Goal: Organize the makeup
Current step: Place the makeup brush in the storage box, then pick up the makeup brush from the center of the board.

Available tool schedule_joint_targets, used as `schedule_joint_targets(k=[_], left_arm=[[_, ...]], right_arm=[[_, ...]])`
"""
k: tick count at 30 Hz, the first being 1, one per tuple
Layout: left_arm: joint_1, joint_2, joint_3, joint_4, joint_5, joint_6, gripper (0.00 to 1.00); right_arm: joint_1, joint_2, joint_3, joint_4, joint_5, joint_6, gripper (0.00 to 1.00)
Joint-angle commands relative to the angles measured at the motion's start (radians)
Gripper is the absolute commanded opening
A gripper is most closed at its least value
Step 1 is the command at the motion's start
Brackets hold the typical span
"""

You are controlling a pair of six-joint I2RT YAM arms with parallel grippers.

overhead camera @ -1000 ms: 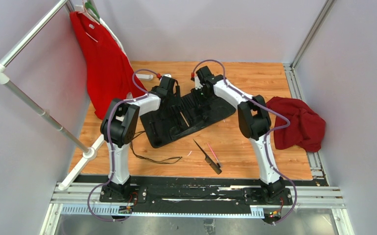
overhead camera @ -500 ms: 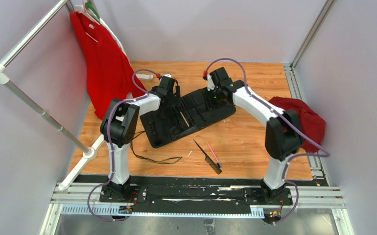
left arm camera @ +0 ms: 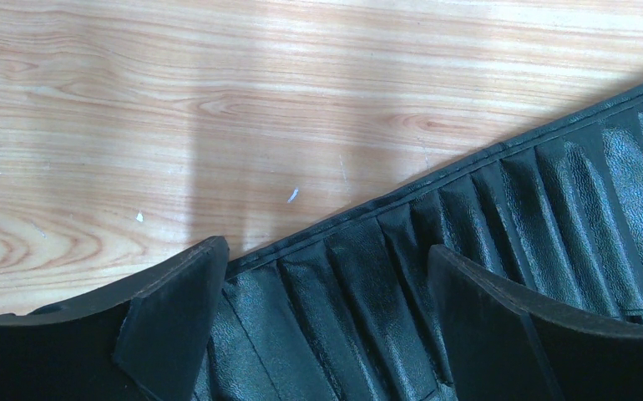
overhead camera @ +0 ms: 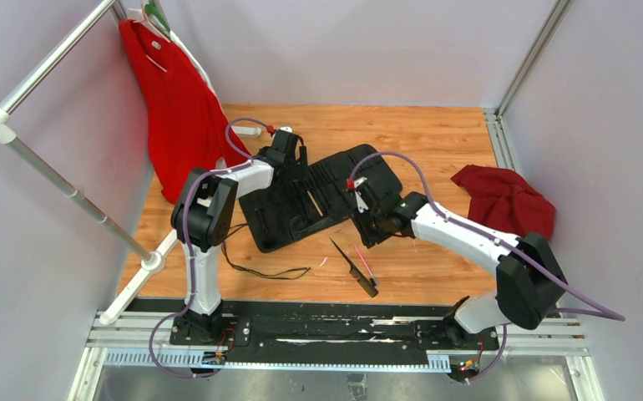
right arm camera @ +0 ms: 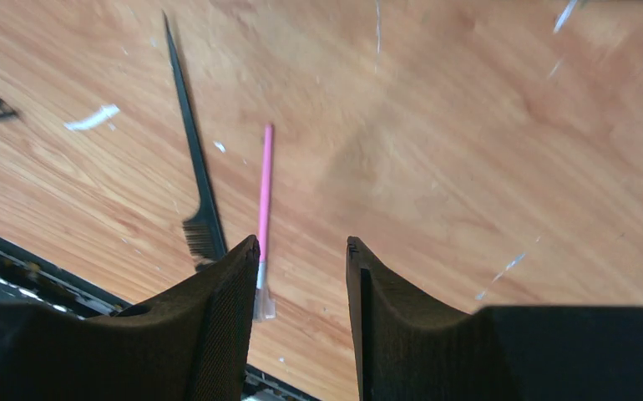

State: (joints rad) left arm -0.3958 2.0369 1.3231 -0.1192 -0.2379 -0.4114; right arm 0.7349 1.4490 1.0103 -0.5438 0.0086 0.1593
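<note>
Left gripper, jaws wide and empty, hangs low over the pleated pockets of the open black case; what the pockets hold cannot be told. Nearer the front of the table lie a comb and pink brush, side by side. Right gripper, arm stretched low and leftward, hovers above them, jaws half apart, empty

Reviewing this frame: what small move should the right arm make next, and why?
Probably lower the right gripper onto the pink-handled tool and close. Its fingers stand open and empty over the table. The tool lies loose beside the black comb, outside the slotted case.
</note>
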Motion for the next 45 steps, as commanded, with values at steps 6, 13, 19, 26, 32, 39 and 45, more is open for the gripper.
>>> schedule_joint_targets(k=[6,13,19,26,32,39,45], left_arm=[[0.005,0.054,-0.044,-0.076,0.083,-0.026,0.95],[0.006,0.054,-0.045,-0.074,0.083,-0.026,0.95],[0.006,0.053,-0.047,-0.073,0.082,-0.026,0.95],[0.005,0.052,-0.049,-0.071,0.083,-0.026,0.95],[0.006,0.052,-0.049,-0.072,0.083,-0.026,0.95],[0.005,0.052,-0.049,-0.069,0.083,-0.025,0.95],[0.006,0.052,-0.051,-0.069,0.083,-0.024,0.95]], right_arm=[[0.075,-0.083,-0.168,0.005,0.075,0.096,0.43],[0.118,-0.093,-0.214,0.028,0.075,0.127,0.43],[0.141,-0.059,-0.220,0.046,0.079,0.138,0.42],[0.156,-0.023,-0.214,0.057,0.079,0.140,0.42],[0.156,-0.004,-0.213,0.063,0.077,0.137,0.42],[0.157,0.011,-0.222,0.077,0.070,0.141,0.41],[0.158,0.020,-0.241,0.096,0.059,0.151,0.38]])
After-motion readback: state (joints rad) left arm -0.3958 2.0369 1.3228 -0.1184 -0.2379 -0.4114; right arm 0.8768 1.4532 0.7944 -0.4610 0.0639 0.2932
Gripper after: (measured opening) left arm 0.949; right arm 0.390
